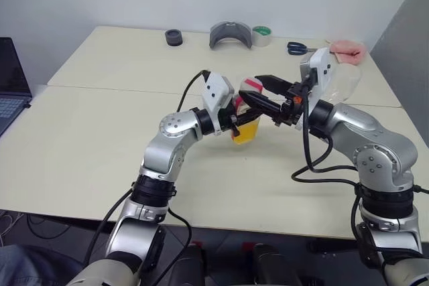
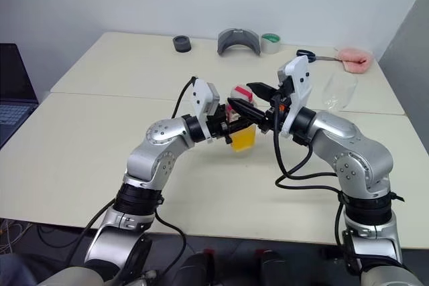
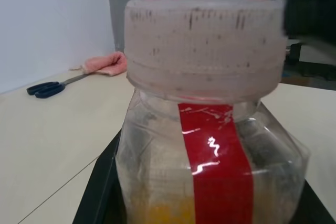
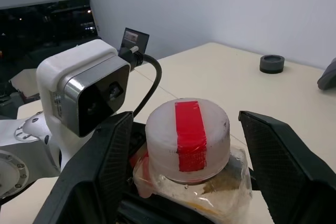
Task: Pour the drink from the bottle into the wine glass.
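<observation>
We hold the bottle (image 1: 246,122) upright above the tabletop (image 1: 100,138), left hand (image 1: 242,120) pinching its body; our right hand (image 4: 184,145) hangs spread either side of its cap (image 4: 187,132), wine glass (image 2: 338,90) beyond.

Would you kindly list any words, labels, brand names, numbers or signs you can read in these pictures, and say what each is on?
There is no readable text.
The bottle: a plain red stripe, without lettering.
The cap: a plain red strip, no words.
The laptop: keys too small to read.
The tape roll: no legible print.
</observation>
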Controlling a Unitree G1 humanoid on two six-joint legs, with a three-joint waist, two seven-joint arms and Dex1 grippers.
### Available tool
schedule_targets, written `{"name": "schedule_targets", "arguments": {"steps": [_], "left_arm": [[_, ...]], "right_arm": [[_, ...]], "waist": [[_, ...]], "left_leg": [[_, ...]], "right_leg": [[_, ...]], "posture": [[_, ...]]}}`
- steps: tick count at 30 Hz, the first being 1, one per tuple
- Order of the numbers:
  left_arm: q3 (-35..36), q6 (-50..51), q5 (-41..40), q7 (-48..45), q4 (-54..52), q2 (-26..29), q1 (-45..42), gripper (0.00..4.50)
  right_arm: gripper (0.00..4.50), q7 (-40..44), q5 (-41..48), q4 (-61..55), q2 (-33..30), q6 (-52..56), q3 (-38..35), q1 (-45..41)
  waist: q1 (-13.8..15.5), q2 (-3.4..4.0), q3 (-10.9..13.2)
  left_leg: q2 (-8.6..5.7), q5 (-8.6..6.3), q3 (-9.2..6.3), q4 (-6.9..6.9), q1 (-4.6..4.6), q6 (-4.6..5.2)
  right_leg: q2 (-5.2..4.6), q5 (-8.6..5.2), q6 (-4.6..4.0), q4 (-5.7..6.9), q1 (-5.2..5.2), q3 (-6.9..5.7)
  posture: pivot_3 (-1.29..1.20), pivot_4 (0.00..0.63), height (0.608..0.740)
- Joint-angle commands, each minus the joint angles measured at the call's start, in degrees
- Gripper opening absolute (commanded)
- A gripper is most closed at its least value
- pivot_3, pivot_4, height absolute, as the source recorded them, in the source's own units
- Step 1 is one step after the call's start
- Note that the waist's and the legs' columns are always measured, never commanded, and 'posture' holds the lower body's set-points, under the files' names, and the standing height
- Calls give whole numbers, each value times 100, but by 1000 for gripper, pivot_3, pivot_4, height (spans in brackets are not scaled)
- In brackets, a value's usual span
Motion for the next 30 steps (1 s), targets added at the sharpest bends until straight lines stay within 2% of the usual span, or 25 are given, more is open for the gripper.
{"name": "schedule_targets", "arguments": {"steps": [1, 10, 13, 16, 24, 30], "left_arm": [[18, -83, -69, 31, -181, -33, -139, 1744], [8, -57, -64, 57, -266, -24, -65, 1744], [6, -56, -65, 62, -262, -33, -87, 1744], [3, -70, -61, 51, -249, -35, -99, 1744], [-72, 123, -230, -162, -646, 75, 130, 1744], [-83, 934, -1166, -809, -2022, 650, 602, 1744]], "right_arm": [[3422, 30, 26, -157, 55, -167, -93, -94], [3422, 123, 121, -170, 125, -186, -124, -113], [2807, 181, 83, -181, 111, -188, -76, -81], [1812, 256, 39, -208, 88, -214, -19, -33], [1821, 376, 124, -193, 60, -203, -30, -79], [1821, 1737, 901, 342, -412, 263, -97, -840]], "waist": [[0, 0, 0], [0, 0, 0], [0, 0, 0], [1, 0, 0], [-4, 0, 0], [-44, 13, 11]], "left_leg": [[0, 0, 0, 0, 0, 0], [0, 0, 0, 0, 0, 0], [0, 0, 0, 0, 0, 0], [0, 0, 0, 0, 0, 0], [0, 0, 0, 0, 0, 0], [4, 0, 0, -2, 0, 0]], "right_leg": [[0, 0, 0, 0, 0, 0], [0, 0, 0, 0, 0, 0], [0, 0, 0, 0, 0, 0], [0, 0, 0, 0, 0, 0], [0, 0, 0, -1, 0, 0], [0, 0, -1, 1, -1, 1]], "posture": [[0, 150, 740], [0, 150, 740], [0, 150, 740], [0, 150, 740], [0, 150, 740], [0, 150, 740]]}}
